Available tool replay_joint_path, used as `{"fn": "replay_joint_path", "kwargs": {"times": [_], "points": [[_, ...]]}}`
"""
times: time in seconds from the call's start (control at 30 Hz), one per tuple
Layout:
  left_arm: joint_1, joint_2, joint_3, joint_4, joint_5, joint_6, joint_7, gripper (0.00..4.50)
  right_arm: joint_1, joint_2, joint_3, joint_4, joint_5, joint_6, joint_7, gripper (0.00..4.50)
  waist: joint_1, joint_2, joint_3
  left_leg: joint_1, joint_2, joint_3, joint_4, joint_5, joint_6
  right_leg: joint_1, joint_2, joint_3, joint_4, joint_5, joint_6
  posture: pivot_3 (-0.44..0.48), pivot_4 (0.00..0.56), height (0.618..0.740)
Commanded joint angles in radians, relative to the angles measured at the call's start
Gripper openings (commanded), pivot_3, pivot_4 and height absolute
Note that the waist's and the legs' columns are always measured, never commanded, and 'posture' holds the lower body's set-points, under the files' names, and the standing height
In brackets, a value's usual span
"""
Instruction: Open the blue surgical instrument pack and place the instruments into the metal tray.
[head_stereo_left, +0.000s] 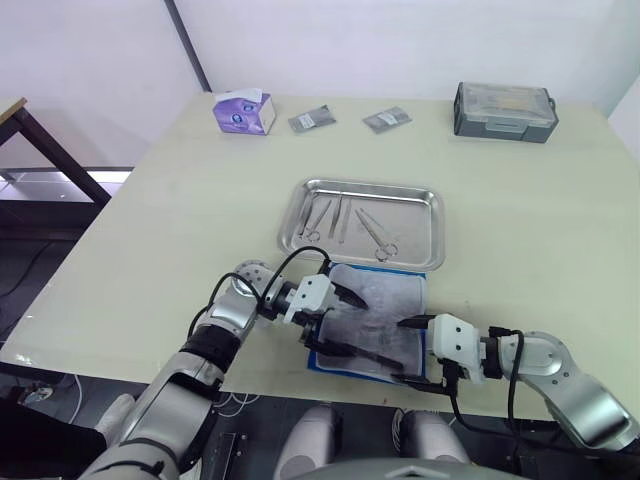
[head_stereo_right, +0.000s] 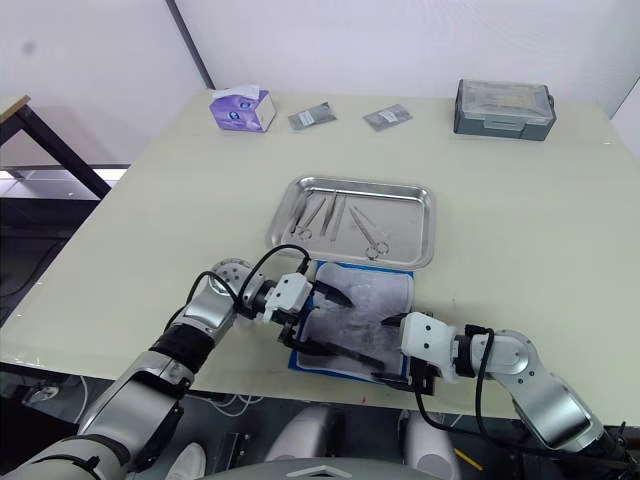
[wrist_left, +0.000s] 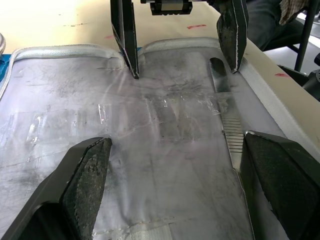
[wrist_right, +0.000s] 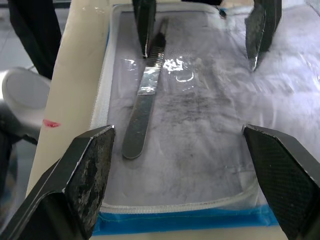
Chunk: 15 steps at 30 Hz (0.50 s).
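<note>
Both grippers wide open, empty: left gripper (head_stereo_left: 335, 322) & right gripper (head_stereo_left: 408, 350) face-to-face over opened blue pack (head_stereo_left: 415, 285).

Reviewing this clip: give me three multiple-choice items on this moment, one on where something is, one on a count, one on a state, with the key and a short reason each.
1. Where does the blue surgical instrument pack lie?
A. Inside the tray
B. On the table just in front of the metal tray, on the robot's side
C. Beside the purple tissue box

2. How many small grey foil packets lie at the far side of the table?
A. Two
B. Four
C. None

3. What state is the pack in?
A. Folded shut
B. Rolled up
C. Opened flat, pale lining up, one silver tool on it

Key: 1 B, its far edge lies next to the tray's near rim. 2 A, one near the tissue box, a second to its right. 3 C, both wrist views show the lining spread out with the left gripper and right gripper over it, jaws open.
</note>
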Motion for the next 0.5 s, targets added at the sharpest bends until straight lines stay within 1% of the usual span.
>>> {"fn": "replay_joint_path", "kwargs": {"times": [0.03,0.17,0.2,0.27,0.37,0.4,0.43,0.5], "points": [[0.054,0.025,-0.123,0.065,0.071,-0.001,-0.040,4.50,-0.004,-0.003,0.021,0.039,-0.038,-0.014,0.003,4.28,-0.001,-0.001,0.000,0.000,0.000,0.000,0.000,0.000,0.000,0.000,0.000,0.000,0.000,0.000,0.000,0.000,0.150,0.734],[0.045,0.029,-0.136,0.076,0.070,-0.012,-0.040,4.50,-0.017,0.002,0.023,0.053,-0.035,-0.019,0.003,4.28,-0.001,-0.001,0.000,0.000,0.000,0.000,0.000,0.000,0.000,0.000,0.000,0.000,0.000,0.000,0.000,0.000,0.150,0.734],[0.044,0.030,-0.139,0.076,0.067,-0.012,-0.040,4.50,-0.020,0.004,0.023,0.056,-0.033,-0.019,0.002,4.05,-0.001,-0.001,0.000,0.001,0.000,0.000,0.000,0.000,0.000,0.000,0.000,0.000,0.000,0.000,0.000,0.000,0.150,0.734],[0.042,0.031,-0.144,0.077,0.064,-0.014,-0.040,4.50,-0.027,0.008,0.021,0.065,-0.037,-0.021,-0.006,3.44,-0.001,-0.001,0.000,0.001,0.000,0.000,0.000,0.000,0.000,0.000,0.000,0.000,0.000,0.000,0.000,0.000,0.150,0.734],[0.042,0.034,-0.151,0.073,0.057,-0.012,-0.040,4.50,-0.034,0.002,0.025,0.071,-0.033,-0.019,0.005,2.00,-0.001,-0.002,0.000,0.000,0.000,0.000,0.000,0.000,0.000,0.000,0.000,0.000,0.000,0.000,0.000,0.000,0.150,0.734],[0.042,0.034,-0.152,0.071,0.056,-0.011,-0.040,4.50,-0.035,-0.002,0.026,0.070,-0.030,-0.013,0.010,1.69,-0.001,-0.002,0.000,0.000,0.000,0.000,0.000,0.000,0.000,0.000,0.000,0.000,0.000,0.000,0.000,0.000,0.150,0.734],[0.042,0.034,-0.153,0.071,0.055,-0.010,-0.040,4.50,-0.034,-0.005,0.026,0.069,-0.029,-0.007,0.013,1.21,-0.001,-0.002,0.000,0.000,0.000,0.000,0.000,0.000,0.000,0.000,0.000,0.000,0.000,0.000,0.000,0.000,0.150,0.734],[0.042,0.034,-0.154,0.070,0.053,-0.009,-0.040,4.50,-0.030,-0.013,0.026,0.064,-0.032,-0.002,0.019,0.46,-0.001,-0.002,0.001,0.001,0.000,0.000,0.000,0.000,0.000,0.000,0.000,0.000,0.001,0.000,0.000,0.000,0.150,0.734]]}}
